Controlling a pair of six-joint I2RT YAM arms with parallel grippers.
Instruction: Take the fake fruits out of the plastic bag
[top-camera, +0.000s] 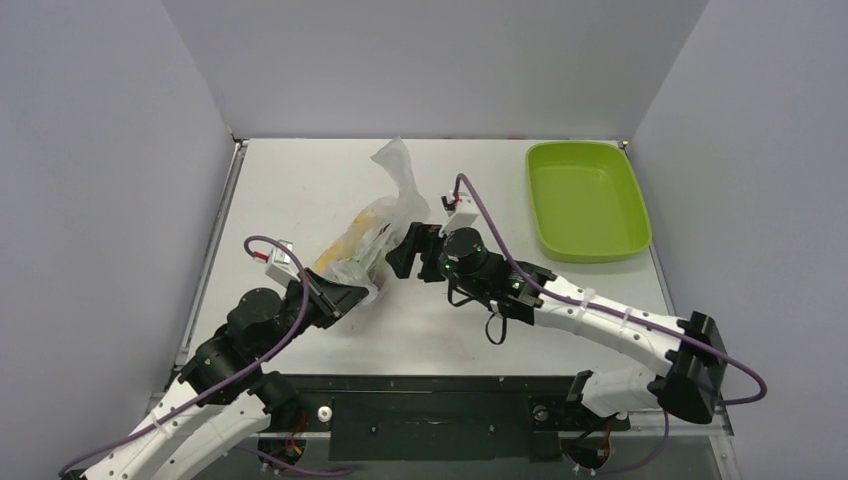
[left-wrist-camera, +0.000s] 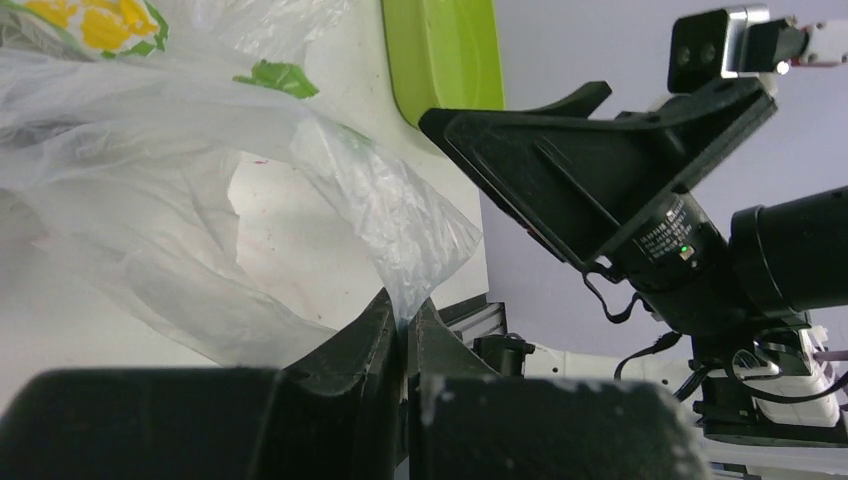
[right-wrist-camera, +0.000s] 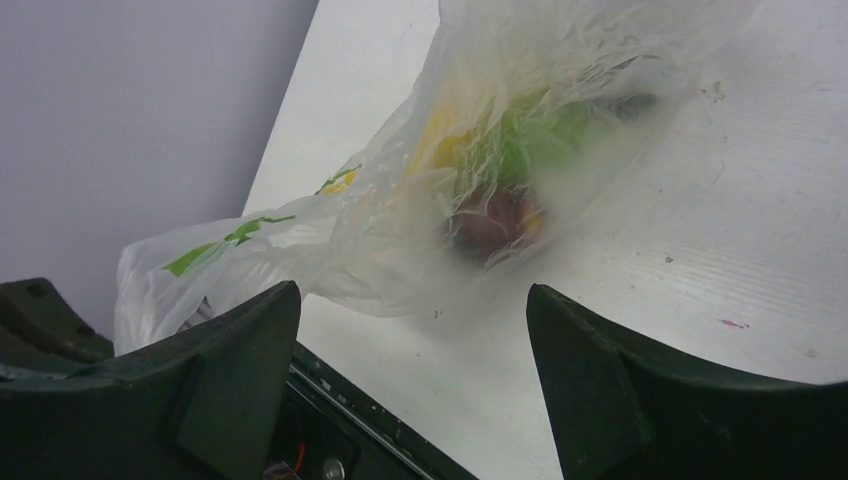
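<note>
**Fingers (left-wrist-camera: 350, 350) of our left gripper (left-wrist-camera: 404, 312) pinch the plastic bag (left-wrist-camera: 150, 150); the fake fruits (top-camera: 352, 243) lie inside**

Up close in the left wrist view, we see our two black fingers pressed together on a corner of the thin clear film. From the fingertips the bag goes up and away to the left, all crinkly, with a green leaf and a yellow flower printed on it. Past the bag, far ahead of this gripper, a bit of the lime-green tray (left-wrist-camera: 445, 50) shows on the white table (right-wrist-camera: 720, 200). Off to the right of the pinch we see one big black finger of the other arm, near but not touching.

From the right wrist view, our right gripper (right-wrist-camera: 412, 300) has its fingers wide apart and holds nothing. Just ahead of it the bag lies on the table. Through the cloudy film we make out a dark reddish fruit (right-wrist-camera: 490, 220) nearest the gripper, a green one (right-wrist-camera: 530, 145) behind that, and something yellow to the left of the green one. They look blurry, so we cannot tell what kinds they are.

Looking down from the top view, we see the left gripper holding the near end of the bag. The right gripper sits just beside the bag's right side, pointing at it. Yellow and orange shapes show in the bag between the two grippers. The far end of the bag stands up, twisted, beyond the right gripper. The tray rests well apart, far off to that gripper's right.
</note>
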